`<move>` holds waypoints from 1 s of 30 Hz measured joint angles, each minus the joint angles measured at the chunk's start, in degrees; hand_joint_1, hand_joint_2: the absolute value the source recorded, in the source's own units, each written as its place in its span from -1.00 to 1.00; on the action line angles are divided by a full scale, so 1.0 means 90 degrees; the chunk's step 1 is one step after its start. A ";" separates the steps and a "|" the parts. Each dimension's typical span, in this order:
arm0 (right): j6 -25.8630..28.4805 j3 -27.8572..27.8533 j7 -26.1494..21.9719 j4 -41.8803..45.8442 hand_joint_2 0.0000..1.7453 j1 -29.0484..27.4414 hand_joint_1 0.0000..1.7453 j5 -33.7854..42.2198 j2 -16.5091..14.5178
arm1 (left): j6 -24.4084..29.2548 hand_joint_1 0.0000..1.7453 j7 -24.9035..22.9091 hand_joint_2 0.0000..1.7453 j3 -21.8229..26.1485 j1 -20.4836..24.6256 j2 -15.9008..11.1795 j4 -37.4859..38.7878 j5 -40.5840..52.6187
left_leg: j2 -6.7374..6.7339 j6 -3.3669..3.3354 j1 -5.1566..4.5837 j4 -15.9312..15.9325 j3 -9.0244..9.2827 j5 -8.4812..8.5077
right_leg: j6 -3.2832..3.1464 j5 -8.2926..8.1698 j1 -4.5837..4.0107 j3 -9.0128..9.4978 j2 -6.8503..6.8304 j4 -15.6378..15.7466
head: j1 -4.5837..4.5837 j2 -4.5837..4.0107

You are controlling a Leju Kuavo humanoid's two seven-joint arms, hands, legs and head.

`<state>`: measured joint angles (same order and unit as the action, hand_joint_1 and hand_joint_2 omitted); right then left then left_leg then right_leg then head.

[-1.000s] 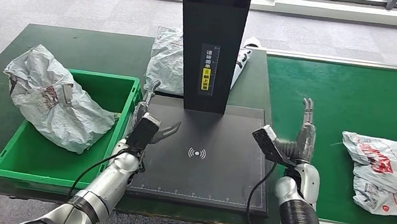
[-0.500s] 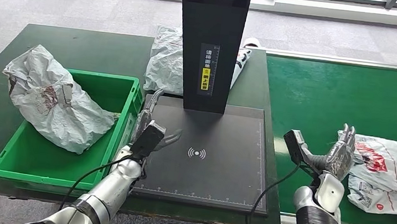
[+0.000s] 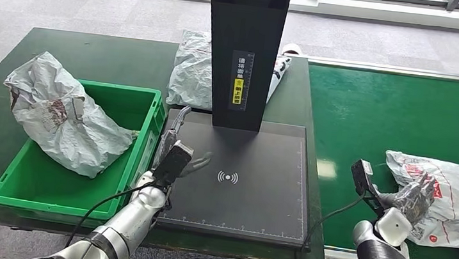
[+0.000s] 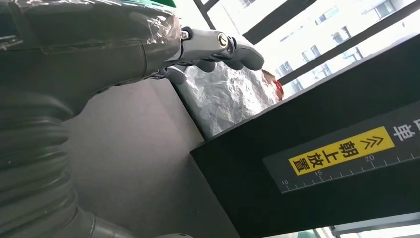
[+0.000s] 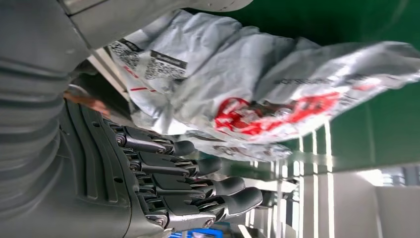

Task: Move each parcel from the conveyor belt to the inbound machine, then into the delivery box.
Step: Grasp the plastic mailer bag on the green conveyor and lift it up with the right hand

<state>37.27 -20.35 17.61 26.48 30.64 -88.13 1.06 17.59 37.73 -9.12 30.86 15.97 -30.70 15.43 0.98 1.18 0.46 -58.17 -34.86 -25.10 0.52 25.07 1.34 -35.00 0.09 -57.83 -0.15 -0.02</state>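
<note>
- Across the right side, the green conveyor belt (image 3: 402,115) runs wide and bare over most of its length, its pale far rail straight and its near rail low in the head view — plenty of open green up there.
- In the middle, the inbound machine (image 3: 245,47) stands as a tall black column at the back edge of its flat black plate (image 3: 251,202); the plate's whole near half lies open, scan mark at its centre.
- On the dark tabletop (image 3: 93,54) at the left, the green delivery box (image 3: 65,196) sits just beside the plate's left edge, its floor showing bare along the near side.
- One crumpled grey parcel (image 3: 61,115) leans over the box's far-left rim, partly in, partly hanging out.
- There's the parcel on the belt (image 3: 448,201), grey with red print, lying near the belt's near-right edge.
- A third grey bag (image 3: 191,67) sits behind the column, partly hidden.
- Right hand (image 3: 411,199) is on the belt parcel's left end, fingers (image 5: 198,166) open against the plastic; only contact, not a grip.
- Left hand (image 3: 179,150) is over the plate's left edge, fingers apart, holding nothing.
</note>
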 joint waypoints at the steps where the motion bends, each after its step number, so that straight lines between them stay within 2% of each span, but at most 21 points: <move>1: -0.0119 0.0059 0.0195 -0.0082 1.00 0.0010 -1.00 0.0000 0.0063 | 0.0003 -1.00 0.0002 1.00 0.0000 0.0000 0.0002 -0.0001 -0.0021 | 0.0000 0.0000 0.0000 0.0000 -0.0001 0.0000 | 0.0000 0.0000 0.0001 0.0000 0.0000 0.0000 | 0.0000 -0.0001; 4: -0.0489 0.0267 0.0584 -0.0282 1.00 0.0025 -1.00 0.0000 0.0233 | 0.0007 -1.00 0.0027 1.00 0.0001 -0.0008 0.0003 -0.0002 -0.0059 | 0.0000 -0.0001 0.0000 0.0000 -0.0003 -0.0001 | 0.0000 0.0000 0.0003 0.0000 0.0001 0.0000 | 0.0000 0.0000; 8: -0.0988 0.0423 0.0774 -0.0468 1.00 0.0049 -1.00 0.0000 0.0360 | 0.0024 -1.00 0.0115 1.00 0.0002 -0.0062 -0.0004 -0.0021 -0.0093 | 0.0000 -0.0001 -0.0001 0.0000 -0.0003 -0.0001 | 0.0000 0.0000 0.0003 0.0000 0.0000 0.0000 | 0.0000 0.0000; 19: -0.1087 0.0445 0.0789 -0.0496 1.00 0.0052 -1.00 0.0000 0.0374 | 0.0029 -1.00 0.0134 1.00 0.0003 -0.0078 -0.0007 -0.0027 -0.0107 | 0.0000 -0.0001 -0.0001 0.0000 -0.0003 -0.0001 | 0.0000 0.0000 0.0002 0.0000 0.0000 0.0000 | 0.0000 0.0000; 23: -0.1375 0.0454 0.0853 -0.0551 1.00 0.0061 -1.00 0.0001 0.0400 | 0.0031 -1.00 0.0166 1.00 0.0005 -0.0107 -0.0012 -0.0030 -0.0140 | 0.0000 -0.0001 -0.0001 0.0000 -0.0003 -0.0001 | 0.0000 0.0000 0.0001 -0.0001 0.0000 0.0000 | 0.0000 0.0001; 24: -0.1576 0.0455 0.0893 -0.0590 1.00 0.0071 -0.59 0.0002 0.0408 | 0.0031 -1.00 0.0181 1.00 0.0005 -0.0115 -0.0015 -0.0030 -0.0152 | 0.0000 -0.0001 -0.0001 0.0000 -0.0003 -0.0001 | 0.0000 0.0000 0.0000 -0.0001 0.0000 0.0000 | 0.0000 0.0000; 27: -0.2428 0.0482 0.1022 -0.0771 1.00 0.0175 0.91 0.0003 0.0451 | 0.0011 -1.00 0.0226 1.00 0.0022 -0.0125 -0.0039 -0.0030 -0.0230 | -0.0002 -0.0001 0.0000 0.0000 -0.0002 0.0000 | 0.0000 0.0000 -0.0001 -0.0001 0.0001 0.0000 | 0.0000 0.0001; 28: -0.2669 0.0494 0.1033 -0.0832 1.00 0.0251 1.00 0.0002 0.0476 | 0.0001 -1.00 0.0237 1.00 0.0039 -0.0124 -0.0062 -0.0030 -0.0280 | -0.0002 -0.0001 0.0000 0.0000 -0.0001 0.0000 | 0.0001 -0.0001 -0.0001 0.0000 0.0001 0.0000 | 0.0000 0.0001; 30: -0.2687 0.0510 0.0834 -0.0927 1.00 0.0432 1.00 0.0005 0.0514 | -0.0001 -1.00 0.0233 1.00 0.0074 -0.0129 -0.0124 -0.0037 -0.0387 | -0.0002 -0.0001 0.0000 0.0000 -0.0001 0.0001 | 0.0002 -0.0002 0.0000 0.0001 0.0002 0.0000 | 0.0000 0.0001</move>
<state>13.09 -15.76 25.11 18.14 34.53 -88.08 5.69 17.58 39.82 -8.45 29.69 14.85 -31.03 11.95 0.97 1.17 0.46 -58.17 -34.87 -25.09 0.53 25.05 1.34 -35.00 0.11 -57.84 -0.15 -0.01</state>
